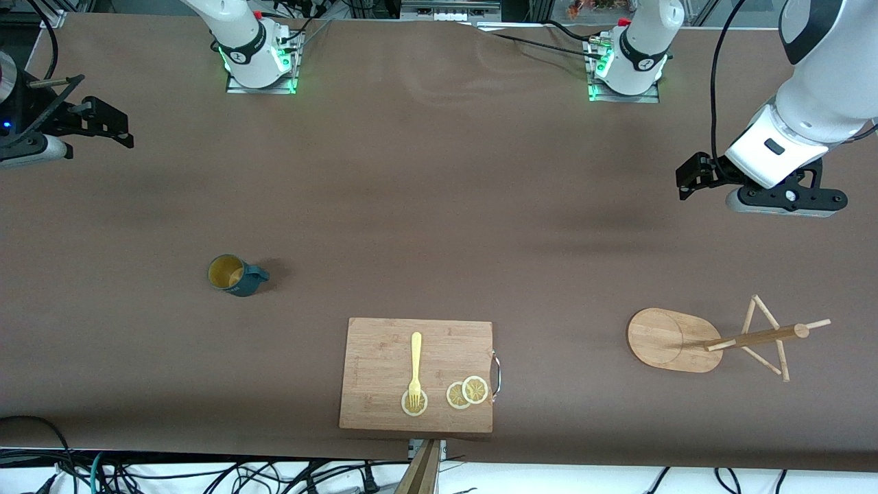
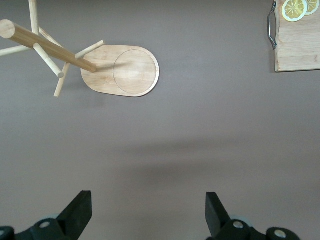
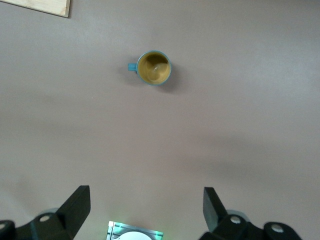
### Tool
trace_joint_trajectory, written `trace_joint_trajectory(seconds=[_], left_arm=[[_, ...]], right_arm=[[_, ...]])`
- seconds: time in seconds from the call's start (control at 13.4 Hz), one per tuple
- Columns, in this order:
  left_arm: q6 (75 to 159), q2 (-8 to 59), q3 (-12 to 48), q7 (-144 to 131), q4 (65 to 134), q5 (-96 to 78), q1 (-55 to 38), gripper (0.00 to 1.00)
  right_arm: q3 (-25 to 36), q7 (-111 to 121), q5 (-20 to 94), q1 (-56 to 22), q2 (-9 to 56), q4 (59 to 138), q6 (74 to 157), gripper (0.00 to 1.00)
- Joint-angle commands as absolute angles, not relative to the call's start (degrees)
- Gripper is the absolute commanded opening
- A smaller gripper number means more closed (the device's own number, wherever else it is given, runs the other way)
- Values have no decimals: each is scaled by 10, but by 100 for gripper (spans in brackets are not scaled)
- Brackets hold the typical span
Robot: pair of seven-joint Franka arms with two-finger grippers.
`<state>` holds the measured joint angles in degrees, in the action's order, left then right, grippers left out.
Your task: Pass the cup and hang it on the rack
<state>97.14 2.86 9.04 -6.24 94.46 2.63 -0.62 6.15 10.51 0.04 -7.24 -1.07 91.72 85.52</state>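
Note:
The dark teal cup point(image 1: 236, 275) stands upright on the table toward the right arm's end, its yellowish inside showing and its handle pointing toward the cutting board's side; it also shows in the right wrist view point(image 3: 154, 67). The bamboo rack point(image 1: 669, 339) stands toward the left arm's end, with its post and pegs point(image 1: 754, 337); it also shows in the left wrist view point(image 2: 125, 70). My left gripper point(image 1: 689, 180) is open and empty in the air over bare table point(image 2: 148, 210). My right gripper point(image 1: 113, 127) is open and empty in the air at its end of the table point(image 3: 147, 207).
A rectangular bamboo cutting board point(image 1: 384, 357) lies near the front edge between cup and rack, with a yellow fork point(image 1: 415, 367) and lemon slices point(image 1: 467, 392) on it. The arm bases point(image 1: 260, 62) stand along the back edge.

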Motion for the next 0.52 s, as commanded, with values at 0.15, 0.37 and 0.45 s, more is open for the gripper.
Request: trace_joint_trajectory(seconds=[0.15,0.37,0.45], left_arm=[[957,36,93,-51,925,25,-7,100],[957,36,94,-52,925,25,-7,100],[957,36,94,-51,925,25,-7,100]], right_arm=[[54,114,-10,-62,-2,896,848,100],[54,110,-17,-62,-1,896,848,100],[54,107,-15,-60,-2,896,844,100]])
